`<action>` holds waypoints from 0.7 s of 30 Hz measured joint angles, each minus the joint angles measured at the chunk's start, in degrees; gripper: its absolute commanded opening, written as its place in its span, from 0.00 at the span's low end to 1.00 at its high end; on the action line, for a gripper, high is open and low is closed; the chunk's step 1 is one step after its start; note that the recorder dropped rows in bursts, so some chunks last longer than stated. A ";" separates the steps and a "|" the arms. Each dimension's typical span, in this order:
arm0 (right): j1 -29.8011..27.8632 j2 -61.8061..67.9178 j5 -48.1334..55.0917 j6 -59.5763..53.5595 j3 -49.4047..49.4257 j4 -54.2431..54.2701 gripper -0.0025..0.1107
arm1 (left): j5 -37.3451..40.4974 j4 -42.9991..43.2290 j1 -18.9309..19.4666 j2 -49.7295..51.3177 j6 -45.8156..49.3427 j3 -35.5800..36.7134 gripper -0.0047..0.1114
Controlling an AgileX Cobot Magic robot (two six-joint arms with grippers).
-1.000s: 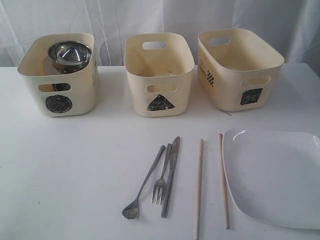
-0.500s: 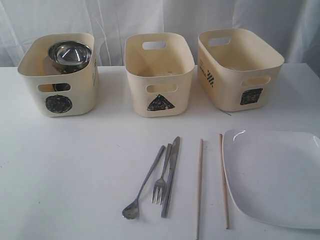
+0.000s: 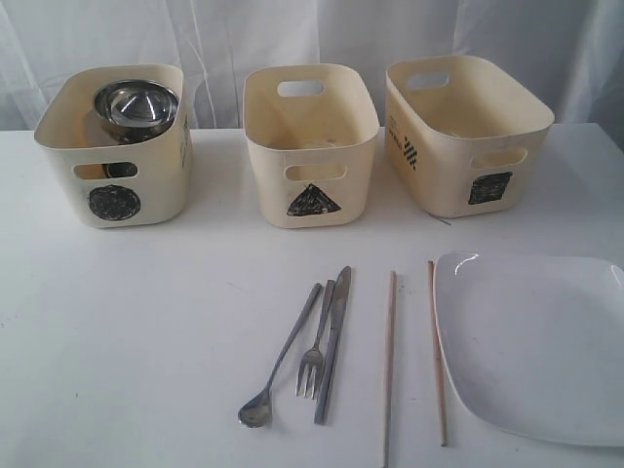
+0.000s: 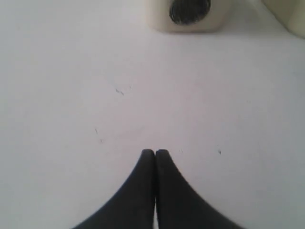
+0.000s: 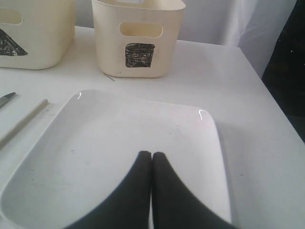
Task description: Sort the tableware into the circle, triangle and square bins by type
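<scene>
Nothing had moved since the earlier frames. You kept the left gripper clenched empty over the table, the right gripper clenched empty over the plate. Spoon, fork, knife and chopsticks lay beside it. Farther back, the circle bin held steel bowls.

Glossy plate — polished steel bowl

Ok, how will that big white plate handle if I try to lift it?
The white squarish plate lies flat on the table, its low rim close to the surface, so getting a finger under it will probably be hard. Its glossy highlights suggest it may slip. It looks rigid and wide, so it would likely tilt if held by one edge.
</scene>
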 measured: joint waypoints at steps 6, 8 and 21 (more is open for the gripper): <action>0.00 0.00 0.00 0.00 0.00 0.00 0.02 | 2.53 -0.03 -0.13 -0.58 -2.68 0.12 0.04; 0.00 0.00 0.00 0.00 0.00 0.00 0.02 | 2.53 -0.14 -0.13 -1.10 -4.09 0.12 0.04; 0.00 0.00 0.00 0.00 0.00 0.00 0.02 | 2.98 -0.26 -0.13 -1.36 -1.88 0.02 0.04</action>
